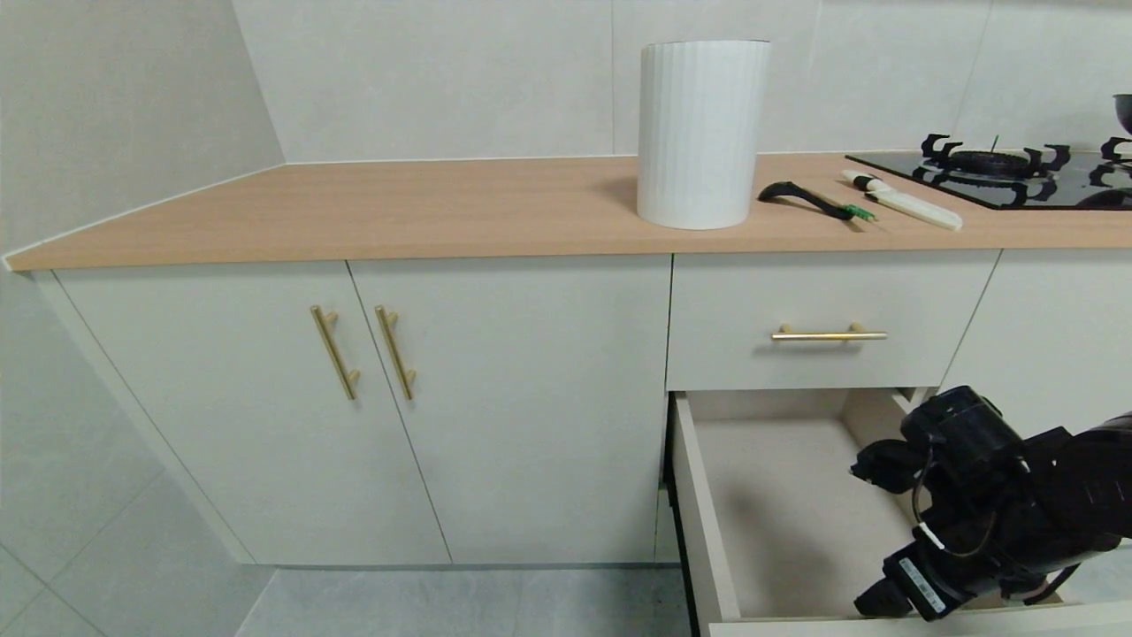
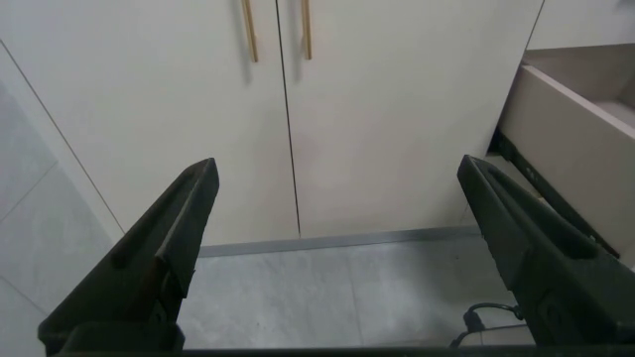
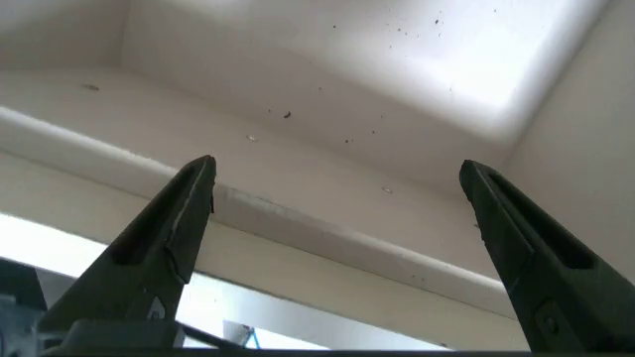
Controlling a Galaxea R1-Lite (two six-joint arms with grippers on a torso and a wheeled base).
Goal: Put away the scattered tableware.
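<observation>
two pieces of tableware lie on the counter [image 1: 398, 208]: a black-handled utensil [image 1: 809, 199] and a white-handled utensil [image 1: 902, 203]. they are close together, between the white ribbed canister [image 1: 701, 133] and the hob [image 1: 990, 172], and neither touches either of them. directly below, the lower drawer [image 1: 703, 504] stands pulled out and shows a bare floor. i judge it is meant to receive them, which is why it is open while the upper drawer [image 1: 829, 335] is shut.

my right pincer [image 1: 880, 535] hangs low over the open drawer by its front wall, with its jaws spread wide and nothing between them. from its wrist [image 3: 337, 169] i look across the front wall into the box. it is well below the counter, so it will have to rise before it can take either utensil.

my left pincer [image 2: 337, 174] is also apart and holding nothing. it sits low and faces the cupboard doors [image 2: 397, 99], with the drawer's side off to one edge, out of the other arm's way.

as i read it, no tableware is stowed yet. the flat handles lie low on the wood, so a pinch could slip.
</observation>
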